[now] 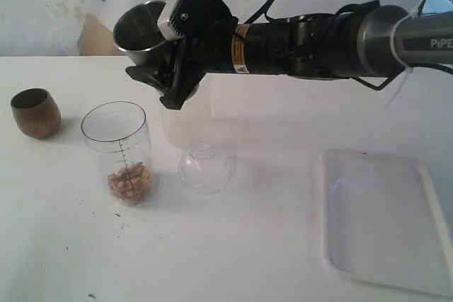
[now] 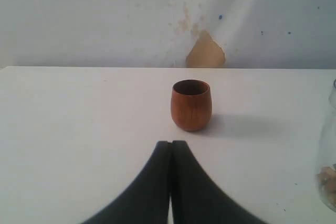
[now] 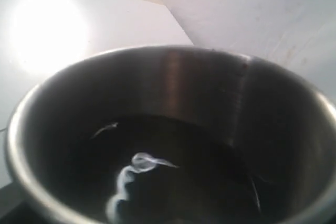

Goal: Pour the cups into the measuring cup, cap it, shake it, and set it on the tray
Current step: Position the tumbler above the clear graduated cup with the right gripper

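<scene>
My right gripper (image 1: 164,68) reaches across to the left and is shut on the steel tumbler (image 1: 141,27), held tilted in the air above and just behind the measuring cup (image 1: 120,148). The clear measuring cup stands upright with nuts in its bottom. The tumbler (image 3: 173,135) fills the right wrist view; its inside is dark with only reflections. At the far left the brown cup (image 1: 35,112) stands upright on the table. My left gripper (image 2: 171,142) is shut on nothing, in the air well away from the brown cup (image 2: 191,104). The white tray (image 1: 386,217) lies at the right.
A clear domed lid (image 1: 204,167) rests on the table just right of the measuring cup. Behind it a frosted white cup (image 1: 185,114) stands partly hidden by my right arm. The measuring cup's wall (image 2: 331,171) shows at the left wrist view's edge.
</scene>
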`<state>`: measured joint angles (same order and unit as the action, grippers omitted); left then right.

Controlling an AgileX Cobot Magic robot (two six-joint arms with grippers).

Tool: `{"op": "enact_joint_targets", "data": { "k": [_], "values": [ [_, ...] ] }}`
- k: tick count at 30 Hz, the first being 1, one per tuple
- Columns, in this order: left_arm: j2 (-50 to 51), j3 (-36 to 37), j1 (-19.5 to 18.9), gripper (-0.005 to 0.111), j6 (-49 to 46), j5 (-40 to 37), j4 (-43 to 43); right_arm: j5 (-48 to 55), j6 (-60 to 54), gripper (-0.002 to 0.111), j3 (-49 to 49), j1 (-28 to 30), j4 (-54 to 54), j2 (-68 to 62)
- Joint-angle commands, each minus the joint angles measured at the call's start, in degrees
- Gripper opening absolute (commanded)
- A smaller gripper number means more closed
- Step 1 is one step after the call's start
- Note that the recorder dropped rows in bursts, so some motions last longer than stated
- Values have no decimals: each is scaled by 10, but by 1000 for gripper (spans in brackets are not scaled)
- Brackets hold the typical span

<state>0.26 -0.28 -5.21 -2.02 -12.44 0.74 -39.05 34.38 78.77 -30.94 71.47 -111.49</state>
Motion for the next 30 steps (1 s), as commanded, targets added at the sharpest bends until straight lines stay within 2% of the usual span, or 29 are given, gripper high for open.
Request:
{"op": "enact_joint_targets", "data": {
  "k": [1,30],
  "values": [
    [-3,3,4,0,3,4,7,-37,-12,0,4,2,19,8],
    [-3,3,4,0,3,4,7,-35,-117,0,4,-6,39,-25]
  ]
}}
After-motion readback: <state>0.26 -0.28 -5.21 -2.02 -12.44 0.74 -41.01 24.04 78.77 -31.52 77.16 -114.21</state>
